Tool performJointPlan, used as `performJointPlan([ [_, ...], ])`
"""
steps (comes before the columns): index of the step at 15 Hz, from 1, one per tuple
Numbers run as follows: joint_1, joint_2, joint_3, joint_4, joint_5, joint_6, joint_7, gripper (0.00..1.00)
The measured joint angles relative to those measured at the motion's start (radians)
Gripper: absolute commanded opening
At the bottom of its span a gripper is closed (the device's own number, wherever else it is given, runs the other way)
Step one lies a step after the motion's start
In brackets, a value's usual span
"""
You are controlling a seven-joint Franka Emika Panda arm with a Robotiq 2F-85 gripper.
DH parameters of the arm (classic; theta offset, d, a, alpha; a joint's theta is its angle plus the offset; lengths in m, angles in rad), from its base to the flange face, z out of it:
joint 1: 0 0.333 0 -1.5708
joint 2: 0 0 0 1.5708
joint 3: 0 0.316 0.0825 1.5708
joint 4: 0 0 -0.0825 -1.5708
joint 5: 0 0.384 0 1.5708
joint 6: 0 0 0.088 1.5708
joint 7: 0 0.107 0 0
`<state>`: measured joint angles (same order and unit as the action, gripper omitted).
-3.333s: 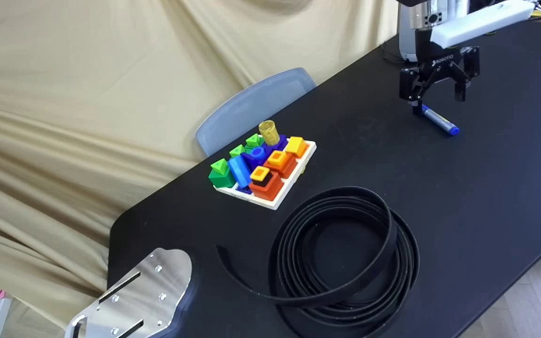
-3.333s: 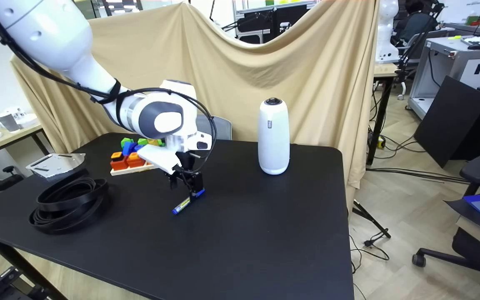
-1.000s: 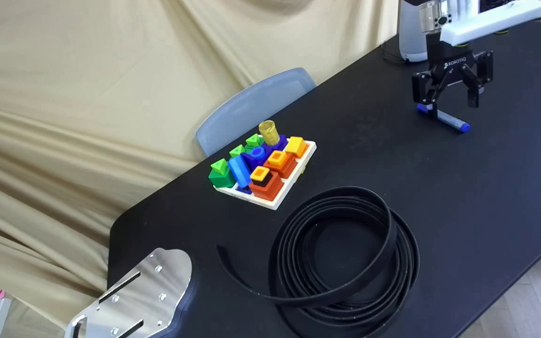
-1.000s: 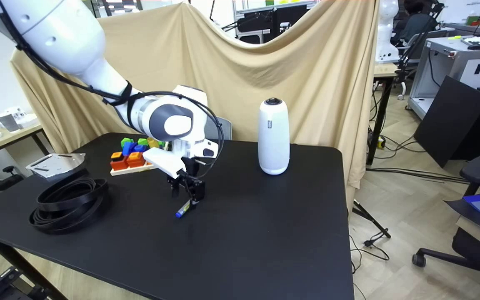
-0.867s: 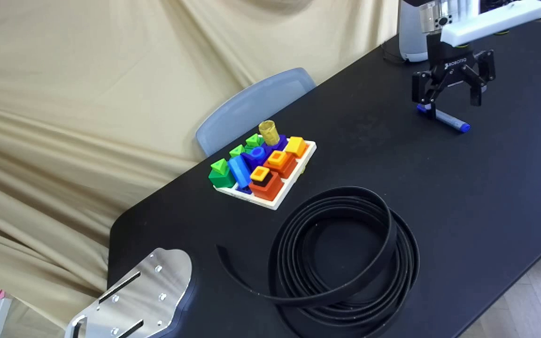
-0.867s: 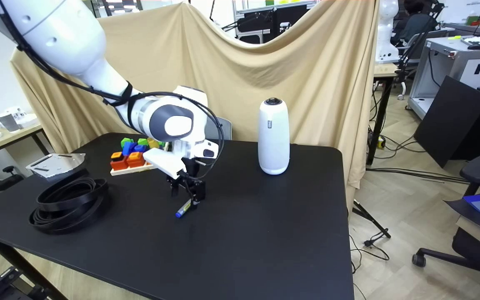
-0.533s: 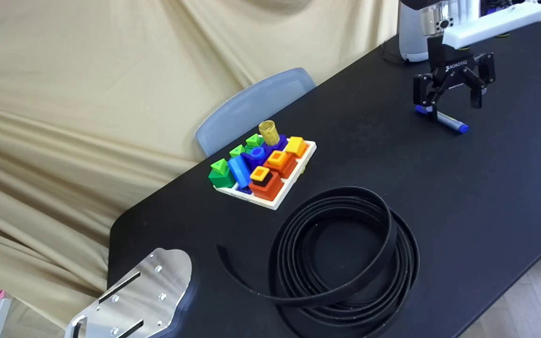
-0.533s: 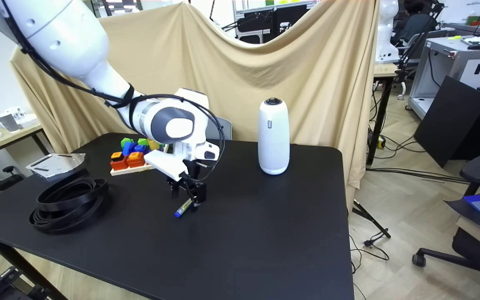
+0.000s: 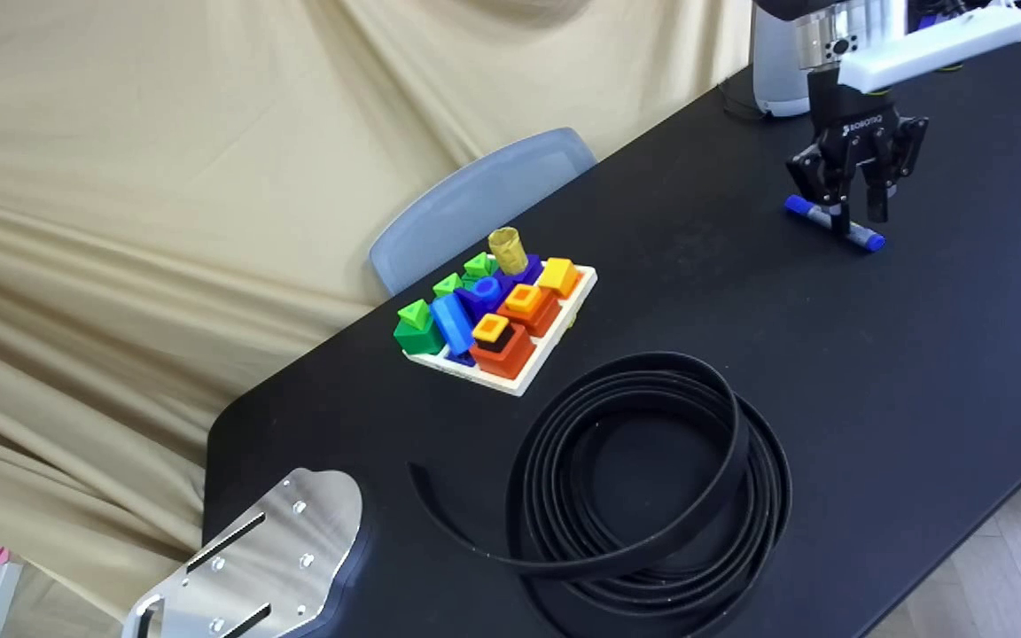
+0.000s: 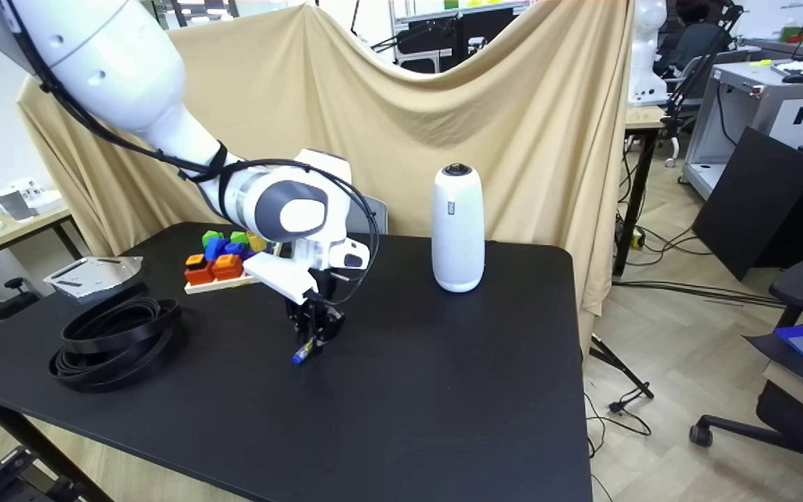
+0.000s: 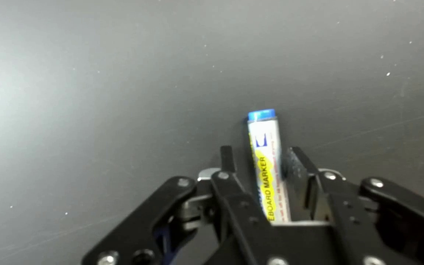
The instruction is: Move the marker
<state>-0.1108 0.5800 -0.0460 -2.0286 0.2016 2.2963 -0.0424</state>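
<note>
The marker (image 11: 265,162), white-bodied with blue ends and a yellow label, lies on the black table. In the wrist view it runs lengthwise between the two fingers of my gripper (image 11: 261,150), with a gap on each side, so the jaws stand partly open around it. Its near part is hidden behind the gripper. An exterior view shows the gripper (image 9: 859,220) low over the table, one finger in front of the marker (image 9: 816,214) and covering part of its body. Only the blue end of the marker (image 10: 300,354) and a little of its body show in an exterior view.
A coiled black band (image 9: 763,461) lies on the table, near a white tray (image 9: 549,357) of coloured blocks. A metal plate (image 9: 298,523) sits at the far end. A tall white device (image 10: 458,230) stands beyond the arm, and a chair back (image 9: 484,195) touches the table edge.
Over the last half second the fingers have drawn closer together around the marker, which stays nearly in place. Earlier, the arm and marker shifted slightly, and the marker turned a little.
</note>
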Motion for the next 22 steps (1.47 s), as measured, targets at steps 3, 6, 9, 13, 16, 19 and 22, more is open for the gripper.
performJointPlan([
  [3, -0.005, 0.000, 0.000, 0.000, 0.000, 0.000, -0.001, 0.04],
  [6, -0.008, 0.000, 0.000, 0.003, 0.000, 0.001, -0.004, 0.05],
  [9, -0.007, -0.002, 0.007, 0.017, -0.003, 0.001, -0.015, 0.05],
  [13, 0.011, -0.028, 0.032, 0.034, -0.016, 0.000, -0.026, 0.05],
  [16, 0.032, -0.045, 0.061, 0.054, -0.022, -0.013, -0.041, 0.05],
  [19, 0.046, -0.044, 0.098, 0.079, -0.020, -0.036, -0.062, 0.05],
  [22, 0.057, -0.029, 0.128, 0.101, -0.018, -0.059, -0.082, 0.05],
])
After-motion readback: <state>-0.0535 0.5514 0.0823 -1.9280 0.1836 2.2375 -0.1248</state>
